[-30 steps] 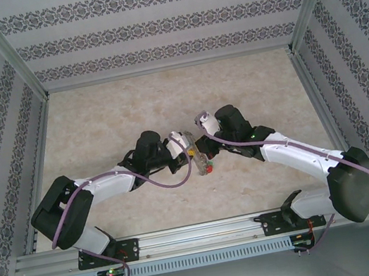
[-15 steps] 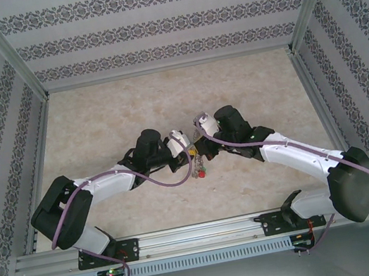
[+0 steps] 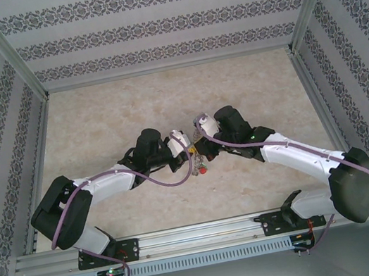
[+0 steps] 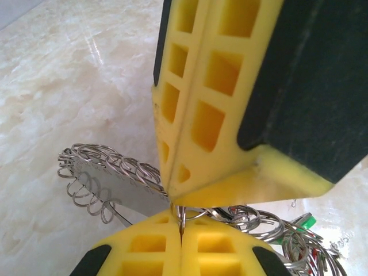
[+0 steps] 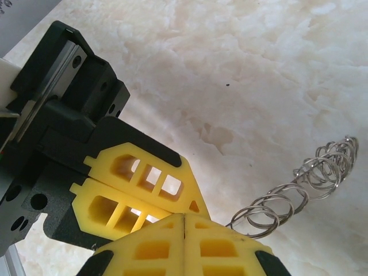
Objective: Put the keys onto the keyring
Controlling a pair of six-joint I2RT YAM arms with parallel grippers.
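Left wrist view: we see the left gripper (image 4: 181, 231) and right gripper (image 4: 172, 190) tip to tip, both clamped on the keyring (image 4: 98, 172), which extends toward 9 o'clock. From above, the red key (image 3: 203, 170) hangs at their 6 o'clock; we judge the threading unfinished.

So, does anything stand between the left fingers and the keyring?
Nothing visible does. The left fingers are shut on a thin wire loop of the silvery, coil-edged metal keyring, tip to tip with the right fingers, also shut on it.
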